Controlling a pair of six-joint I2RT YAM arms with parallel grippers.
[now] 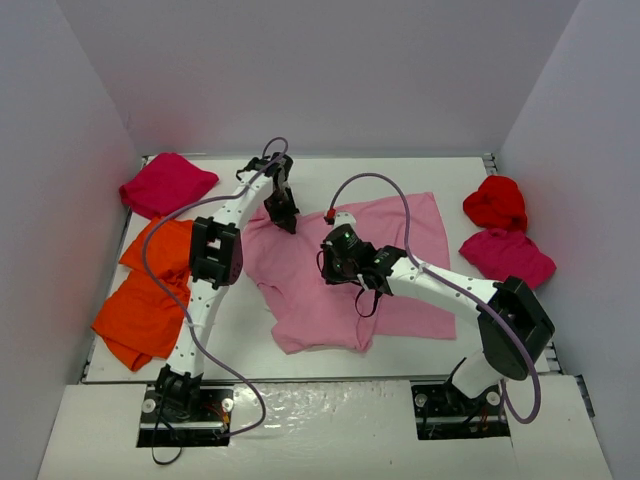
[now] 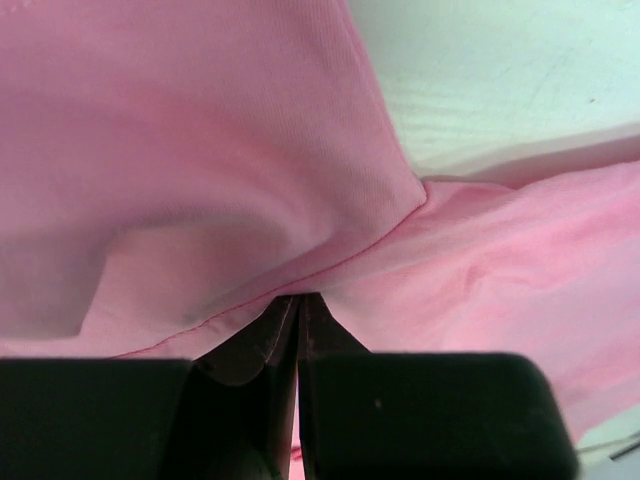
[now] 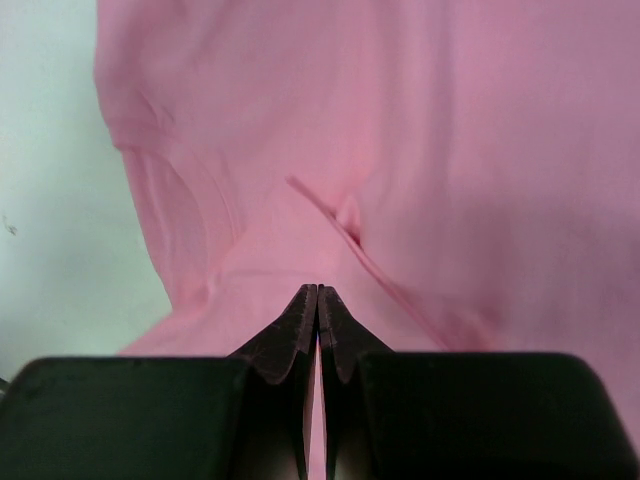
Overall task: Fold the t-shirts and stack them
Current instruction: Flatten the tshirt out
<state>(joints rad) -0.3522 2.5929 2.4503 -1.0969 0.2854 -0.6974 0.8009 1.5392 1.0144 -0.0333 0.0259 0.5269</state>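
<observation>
A light pink t-shirt lies spread over the middle of the table. My left gripper is at its far left corner; in the left wrist view the left gripper is shut with the shirt's hem pinched at its tips. My right gripper sits over the middle of the shirt, and the right wrist view shows the right gripper shut above the pink cloth. Other t-shirts lie crumpled at the sides.
On the left lie a magenta shirt and two orange ones. On the right are a bright red shirt and a magenta one. Grey walls close in three sides of the white table.
</observation>
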